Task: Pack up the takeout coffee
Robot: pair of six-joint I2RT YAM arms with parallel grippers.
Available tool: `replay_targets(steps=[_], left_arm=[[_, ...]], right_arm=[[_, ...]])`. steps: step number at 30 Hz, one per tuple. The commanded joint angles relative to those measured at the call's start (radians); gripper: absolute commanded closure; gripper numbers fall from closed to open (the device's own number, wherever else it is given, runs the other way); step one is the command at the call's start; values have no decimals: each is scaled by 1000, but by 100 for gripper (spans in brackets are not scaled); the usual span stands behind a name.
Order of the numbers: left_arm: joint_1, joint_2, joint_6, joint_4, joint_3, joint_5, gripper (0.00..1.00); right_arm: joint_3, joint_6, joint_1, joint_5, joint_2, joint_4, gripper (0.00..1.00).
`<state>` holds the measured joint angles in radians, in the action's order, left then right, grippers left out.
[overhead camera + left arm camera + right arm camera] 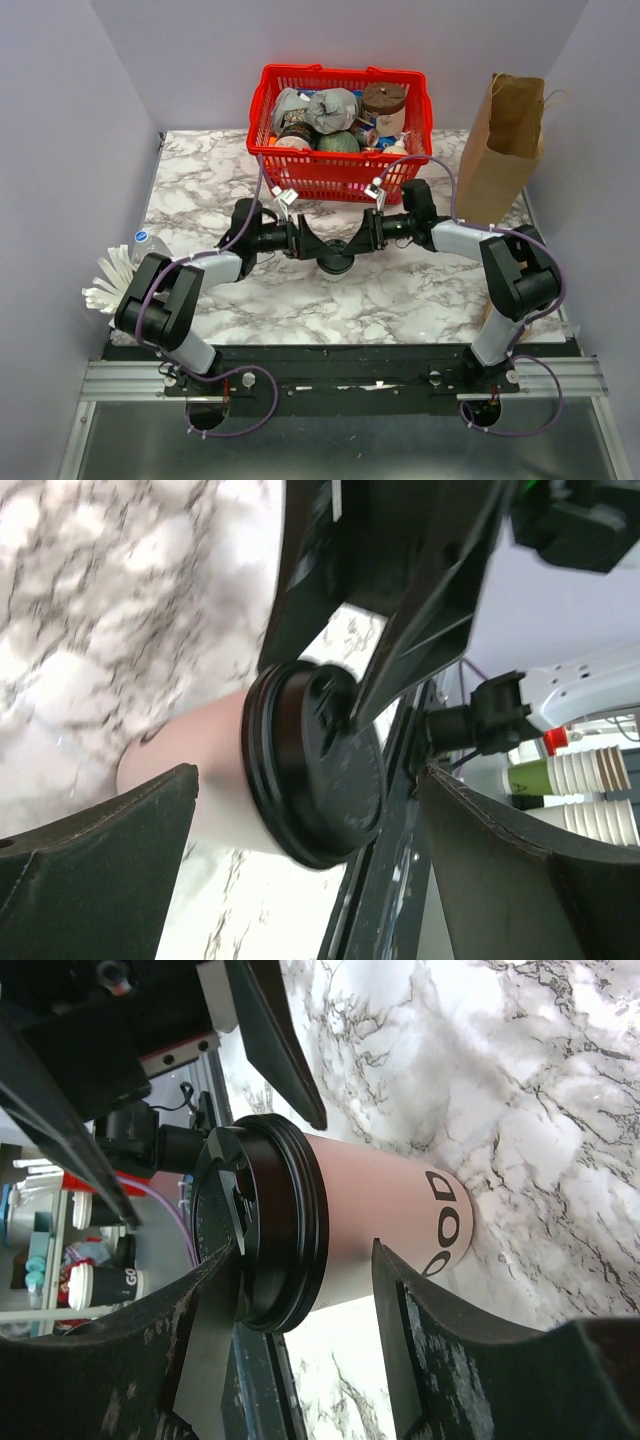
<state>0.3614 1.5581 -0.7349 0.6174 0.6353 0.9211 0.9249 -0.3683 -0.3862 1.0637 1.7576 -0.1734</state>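
Observation:
The takeout coffee (335,264) is a pale pink paper cup with a black lid. It stands on the marble table between both arms. My left gripper (316,250) is open, and its fingers (100,865) stand wide apart on either side of the cup (210,770) without touching it. My right gripper (357,244) comes in from the other side and is open. In the right wrist view one of its fingers (205,1360) overlaps the lid, the other is beside the cup wall (380,1215). The brown paper bag (505,140) stands open at the back right.
A red basket (340,180) full of groceries, with a brown-lidded tub (384,100), stands at the back centre just behind the grippers. A blue-capped water bottle (140,245) and a fan of white items (105,283) lie at the table's left edge.

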Motion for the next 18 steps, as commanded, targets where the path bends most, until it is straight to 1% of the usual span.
replay_targets(steps=[1,4,5,6,8,9,12,16,18], left_arm=[[-10,20,54,-65,-20,16,2],[-12,57,5,37,-34,36,2],[-12,71,-42,73,-39,39,2],[-12,97,-69,150,-49,45,2],[-12,125,-134,238,-62,70,2],[-12,155,-156,314,-66,81,2],[-15,206,-205,407,-66,108,2],[-18,256,-233,476,-69,128,2],[-19,301,-256,559,-85,142,2]], right_arm=[[18,52,-8,-25,26,55,37],[23,58,-8,-27,34,60,37],[26,58,-8,-27,39,61,37],[29,60,-8,-28,42,63,37],[35,58,-8,-30,54,64,37],[40,58,-8,-30,60,64,37],[58,60,-8,-30,72,69,37],[77,58,-8,-31,94,69,37],[78,58,-6,-30,105,71,37]])
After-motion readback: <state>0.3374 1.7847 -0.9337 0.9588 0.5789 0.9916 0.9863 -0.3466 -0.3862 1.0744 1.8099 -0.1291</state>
